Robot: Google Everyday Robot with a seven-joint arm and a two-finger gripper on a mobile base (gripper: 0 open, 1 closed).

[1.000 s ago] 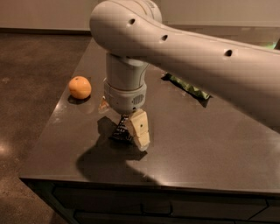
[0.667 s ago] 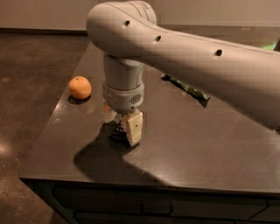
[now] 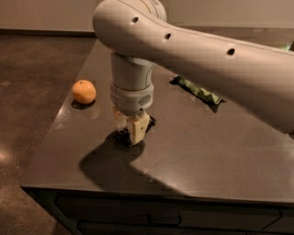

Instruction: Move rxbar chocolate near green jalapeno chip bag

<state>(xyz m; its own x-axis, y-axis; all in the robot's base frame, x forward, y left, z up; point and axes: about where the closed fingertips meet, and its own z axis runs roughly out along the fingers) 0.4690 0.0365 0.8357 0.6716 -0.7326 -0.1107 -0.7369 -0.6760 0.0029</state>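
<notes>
nearest you is the front edge of a dark, smooth table (image 3: 193,156), with a cabinet front (image 3: 174,215) below it. a broad shadow (image 3: 110,160) lies on the top. just beyond it, the gripper (image 3: 131,128) points straight down onto the rxbar chocolate (image 3: 120,136), which lies flat near the table's middle, its black wrapper showing on either side. you cannot tell whether the gripper has clamped the bar or only straddles it.

the shiny wrapper on this slick top looks likely to slide or twist out if the hold is shallow. an orange (image 3: 84,91) sits to the left, near the edge, and a wide swing could roll it off.

farther back and to the right lies the green jalapeno chip bag (image 3: 198,92), well apart from the bar and partly hidden by the thick pale arm (image 3: 193,50). beyond are a dark floor (image 3: 32,69) and a pale wall (image 3: 46,13).
</notes>
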